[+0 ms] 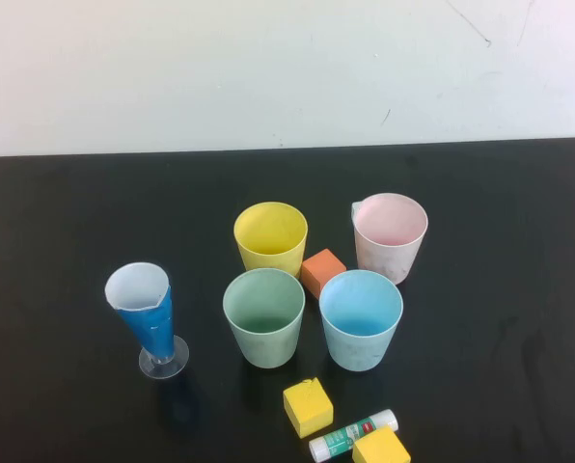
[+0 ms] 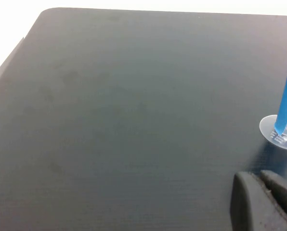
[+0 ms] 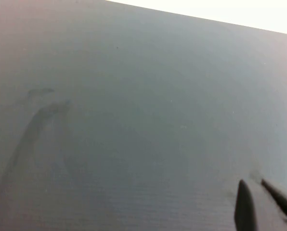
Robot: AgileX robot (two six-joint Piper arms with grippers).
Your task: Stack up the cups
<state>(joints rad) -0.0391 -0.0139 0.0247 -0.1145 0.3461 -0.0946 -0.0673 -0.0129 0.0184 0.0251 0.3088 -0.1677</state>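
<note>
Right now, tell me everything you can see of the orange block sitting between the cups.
The orange block is a small matte cube with a lighter top face and darker sides, turned corner-on to the high camera. It rests flat on the black table in the middle of the four cups, tight between the yellow cup and the light blue cup, whose rim hides its near lower edge. Real contact cannot be told. Neither the left gripper nor the right gripper is near it.
</note>
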